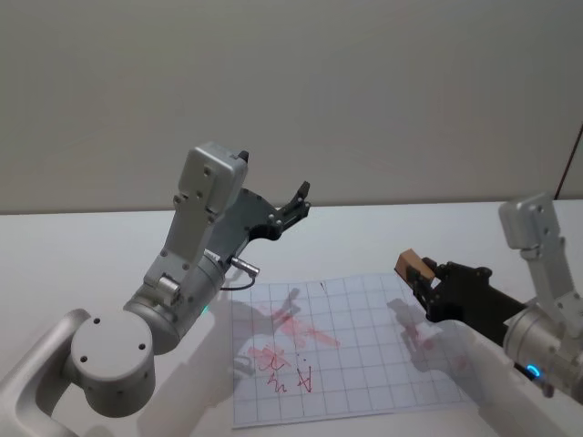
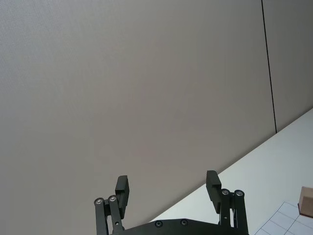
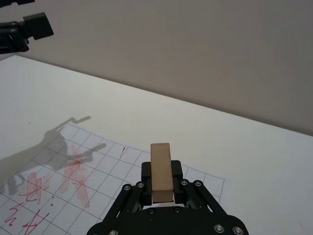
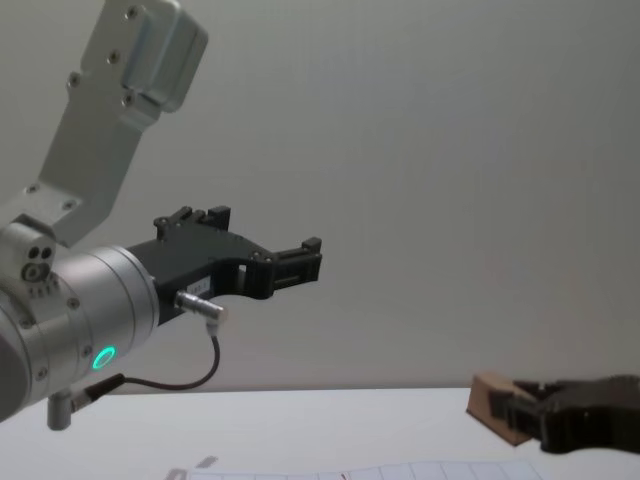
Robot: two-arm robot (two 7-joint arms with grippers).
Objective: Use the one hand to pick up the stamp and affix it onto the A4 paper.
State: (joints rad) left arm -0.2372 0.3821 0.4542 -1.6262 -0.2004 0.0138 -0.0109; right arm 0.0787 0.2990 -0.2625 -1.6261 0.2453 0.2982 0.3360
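- The A4 paper [image 1: 364,364] is laid flat on the table [image 1: 383,228], and its middle squares are left open from above.
- The air over its right edge is taken up by the right gripper [image 1: 426,280], fingers clamped on the stamp [image 1: 412,266].
- The left gripper [image 1: 299,202], fingers spread, is held high near the sheet's far left corner.
- The left side is crowded by the left arm [image 1: 182,291].

A bare lab-like test space: plain white table [image 1: 383,228], blank grey wall [image 1: 273,91].
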